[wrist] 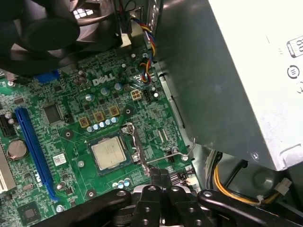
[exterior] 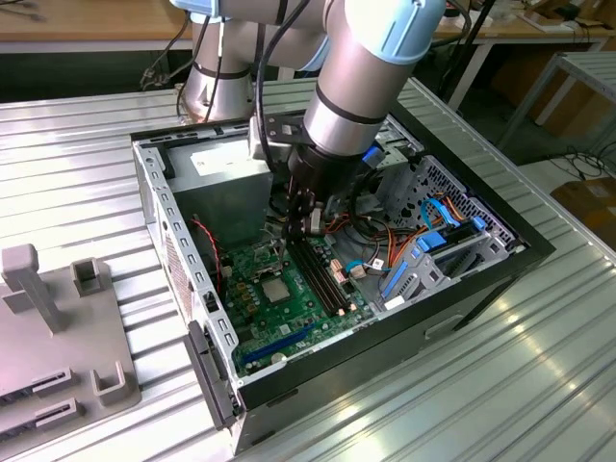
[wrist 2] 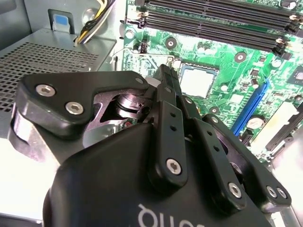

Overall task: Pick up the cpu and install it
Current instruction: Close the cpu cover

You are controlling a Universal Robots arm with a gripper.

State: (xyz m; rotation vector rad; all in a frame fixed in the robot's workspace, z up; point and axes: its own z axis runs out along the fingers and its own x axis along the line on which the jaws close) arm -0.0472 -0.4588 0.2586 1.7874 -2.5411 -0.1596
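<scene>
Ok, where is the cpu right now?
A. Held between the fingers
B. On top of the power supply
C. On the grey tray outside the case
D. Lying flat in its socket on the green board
D: the cpu lies flat in its socket on the green board, and the gripper beside it holds nothing.

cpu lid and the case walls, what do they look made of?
The cpu top looks like brushed, matte silver-grey metal: plain flat face with a dull sheen, seated in the socket on the green board. The case wall looks like bare galvanised sheet steel: grey, folded edges, punched holes.
</scene>
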